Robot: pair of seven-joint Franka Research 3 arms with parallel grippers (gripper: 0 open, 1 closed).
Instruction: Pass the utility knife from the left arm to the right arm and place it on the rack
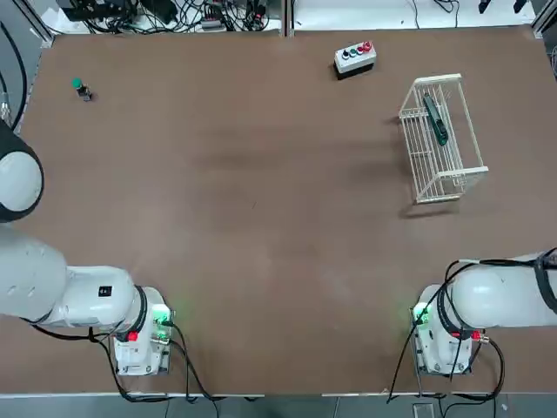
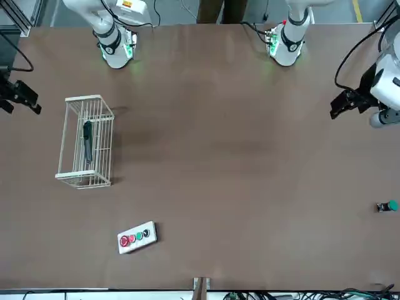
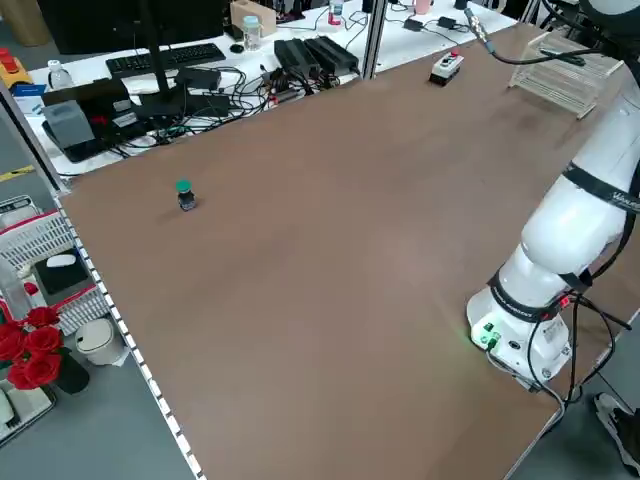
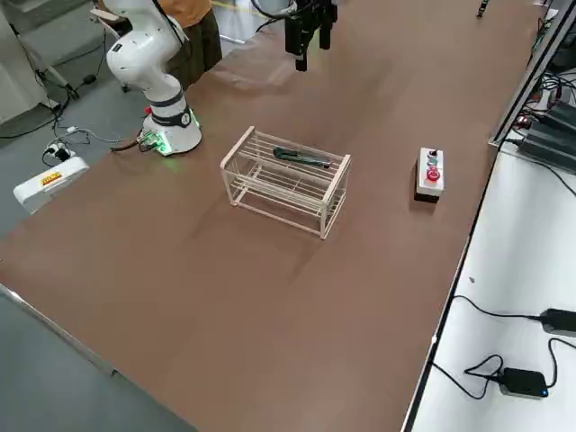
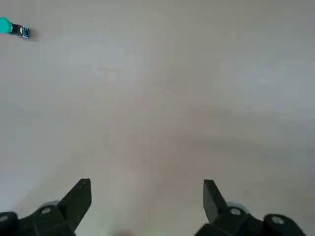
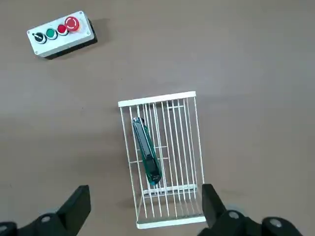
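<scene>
The white wire rack [image 1: 458,121] stands at the far right of the table, and the dark green-black utility knife [image 1: 435,117] lies on top of it along its length. Both show in the front view, rack [image 2: 65,137] and knife [image 2: 87,140], and in the right side view, rack [image 4: 241,186] and knife [image 4: 301,157]. My right gripper [image 6: 145,204] hangs open and empty high above the rack [image 6: 157,98] and knife [image 6: 146,153]; it is also seen at the table's edge [image 2: 28,103]. My left gripper [image 5: 146,196] is open and empty over bare table at the left side [image 2: 340,107].
A button box [image 1: 355,57] sits at the far edge, left of the rack. A tiny green-capped object [image 1: 80,87] stands at the far left. Cables and equipment lie beyond the far edge. A person [image 4: 189,18] stands behind the arms' bases.
</scene>
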